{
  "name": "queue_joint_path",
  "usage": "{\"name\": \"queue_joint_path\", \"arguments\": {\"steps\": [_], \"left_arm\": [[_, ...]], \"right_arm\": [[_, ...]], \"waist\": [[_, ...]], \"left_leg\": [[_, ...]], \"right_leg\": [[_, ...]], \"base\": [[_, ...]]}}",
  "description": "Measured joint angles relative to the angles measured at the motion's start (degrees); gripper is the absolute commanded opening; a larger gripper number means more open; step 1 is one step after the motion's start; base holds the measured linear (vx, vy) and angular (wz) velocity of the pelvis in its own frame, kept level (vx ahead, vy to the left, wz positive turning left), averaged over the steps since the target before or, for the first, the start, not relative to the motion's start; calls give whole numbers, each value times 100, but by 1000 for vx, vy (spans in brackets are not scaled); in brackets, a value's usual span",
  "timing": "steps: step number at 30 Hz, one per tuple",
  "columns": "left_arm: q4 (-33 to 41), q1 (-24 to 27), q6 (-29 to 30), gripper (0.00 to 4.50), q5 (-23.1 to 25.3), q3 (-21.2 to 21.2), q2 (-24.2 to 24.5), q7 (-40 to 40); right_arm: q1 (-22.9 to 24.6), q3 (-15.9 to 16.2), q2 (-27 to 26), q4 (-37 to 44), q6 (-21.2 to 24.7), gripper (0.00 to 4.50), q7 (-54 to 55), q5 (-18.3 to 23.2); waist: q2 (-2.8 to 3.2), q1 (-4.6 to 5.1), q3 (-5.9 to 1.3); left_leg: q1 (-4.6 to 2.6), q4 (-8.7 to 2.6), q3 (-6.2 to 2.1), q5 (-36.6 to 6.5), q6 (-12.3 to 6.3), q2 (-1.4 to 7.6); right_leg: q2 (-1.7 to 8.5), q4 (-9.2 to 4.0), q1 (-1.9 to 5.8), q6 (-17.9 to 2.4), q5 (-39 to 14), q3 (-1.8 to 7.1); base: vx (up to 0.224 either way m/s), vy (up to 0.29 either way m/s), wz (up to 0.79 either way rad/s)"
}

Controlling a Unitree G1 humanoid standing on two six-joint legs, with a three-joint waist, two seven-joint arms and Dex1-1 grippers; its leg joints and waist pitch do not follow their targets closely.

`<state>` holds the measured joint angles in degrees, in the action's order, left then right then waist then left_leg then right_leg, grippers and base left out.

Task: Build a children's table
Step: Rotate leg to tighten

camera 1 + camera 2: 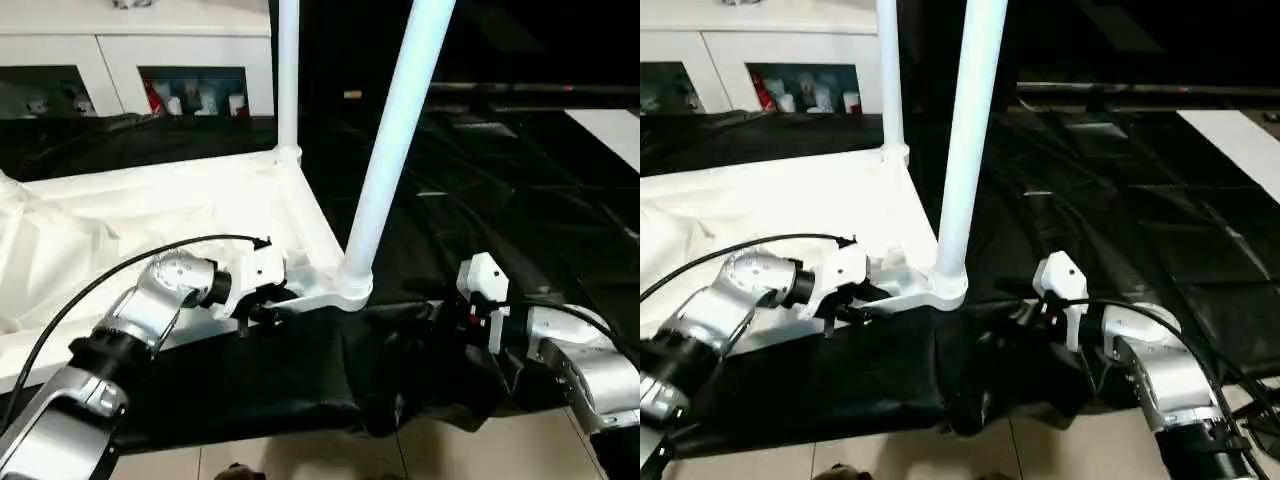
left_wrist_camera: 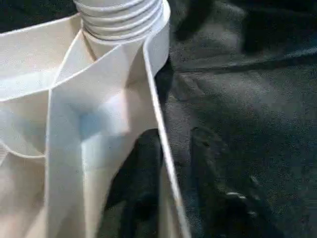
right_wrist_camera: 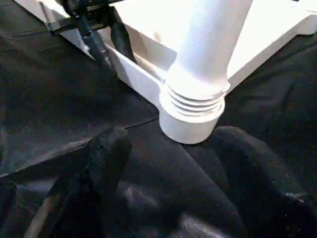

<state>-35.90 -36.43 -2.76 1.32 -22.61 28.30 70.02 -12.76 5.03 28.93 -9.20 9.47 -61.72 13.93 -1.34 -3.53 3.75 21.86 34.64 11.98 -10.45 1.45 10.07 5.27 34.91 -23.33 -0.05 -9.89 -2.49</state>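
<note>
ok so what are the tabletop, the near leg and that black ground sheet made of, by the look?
Tabletop: looks like moulded white plastic, slight sheen; thin ribs and walls on the underside suggest it.
Near leg: white tube, smooth and glossy, likely the same plastic; ridged rings at its base where it meets the corner socket.
Black sheet: soft cloth or plastic film, can't tell which; it creases and bunches, faint sheen.

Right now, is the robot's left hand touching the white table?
Touching. In the right wrist view, the left hand has its black fingers straddling the table top's side wall beside the near leg.
</note>
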Motion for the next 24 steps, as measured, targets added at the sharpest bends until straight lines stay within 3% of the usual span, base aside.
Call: {"name": "queue_joint_path", "arguments": {"steps": [5,9,13,19,21,22,24], "left_arm": [[-453,-248,-706,46,198,-159,2,92],[-974,-487,-1441,37,364,-239,2,110],[-1307,-668,-2027,22,556,-325,15,110],[-1722,-890,-2271,11,760,-357,-10,-199],[-1854,-956,-2285,11,834,-357,-32,-360],[-1944,-1002,-2312,62,901,-357,-49,-470],[-2122,-1090,-2358,74,959,-344,-48,-521]], "right_arm": [[2,0,-1,0,-2,319,2,0],[2,0,-1,2,-8,319,5,1],[11,0,-2,2,-23,319,11,0],[23,-1,-5,2,-57,319,63,-1],[26,0,-10,2,-77,319,67,-2],[28,0,-11,2,-85,319,68,-2],[29,0,-19,2,-87,319,67,-2]], "waist": [[1,-5,0],[2,-154,-1],[4,-232,-2],[10,-265,-6],[10,-265,-6],[11,-257,-6],[10,-231,-6]], "left_leg": [[2,0,-1,0,0,-1],[2,-7,-4,0,1,-1],[3,-7,-3,1,2,-1],[1,-8,-3,2,4,-2],[-1,-8,-3,2,4,-2],[-2,-8,-3,2,4,-2],[-3,-8,-3,2,4,-2]], "right_leg": [[0,0,1,-3,2,0],[0,6,9,-6,4,-5],[2,3,21,-12,7,-3],[5,3,24,-20,12,-4],[5,3,23,-19,11,-4],[5,3,23,-12,7,-4],[5,3,22,2,-1,-6]], "base": [[0,0,0],[0,0,0],[0,0,0],[0,0,0],[0,0,0],[0,0,0],[0,0,0]]}}
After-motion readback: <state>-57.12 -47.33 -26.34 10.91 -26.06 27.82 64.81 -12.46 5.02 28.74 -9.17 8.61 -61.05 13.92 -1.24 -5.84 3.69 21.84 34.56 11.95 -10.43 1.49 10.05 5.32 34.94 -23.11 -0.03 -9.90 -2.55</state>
